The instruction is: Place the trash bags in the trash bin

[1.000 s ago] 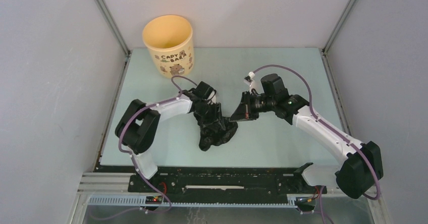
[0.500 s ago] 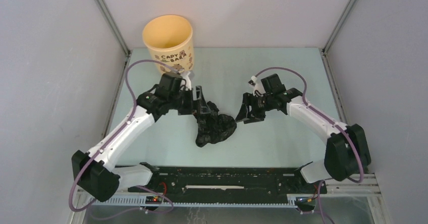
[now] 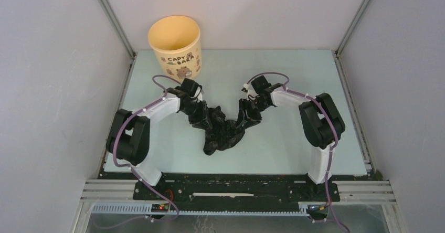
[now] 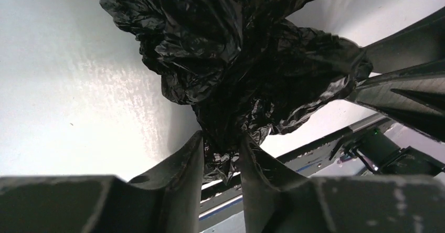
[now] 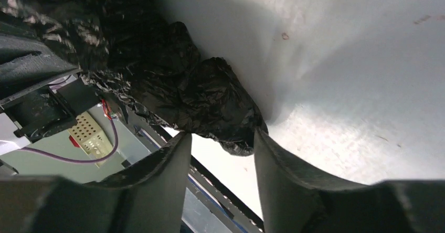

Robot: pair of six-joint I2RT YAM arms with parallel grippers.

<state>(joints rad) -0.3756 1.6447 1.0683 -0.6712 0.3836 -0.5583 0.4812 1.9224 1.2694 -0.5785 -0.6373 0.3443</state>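
Two words, "CAPY BARA", mark the trash bin (image 3: 181,60).

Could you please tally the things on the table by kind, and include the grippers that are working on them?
1 heap of crinkled glossy black plastic trash bags; separate bags cannot be told apart
1 pale yellow round plastic trash bin
2 two-finger grippers: left gripper, right gripper
Total: 4

— Where does the top view sit?
— High over the near edge, facing down. Both wrist views look from very close at the same crinkled glossy black plastic bag (image 3: 223,133).
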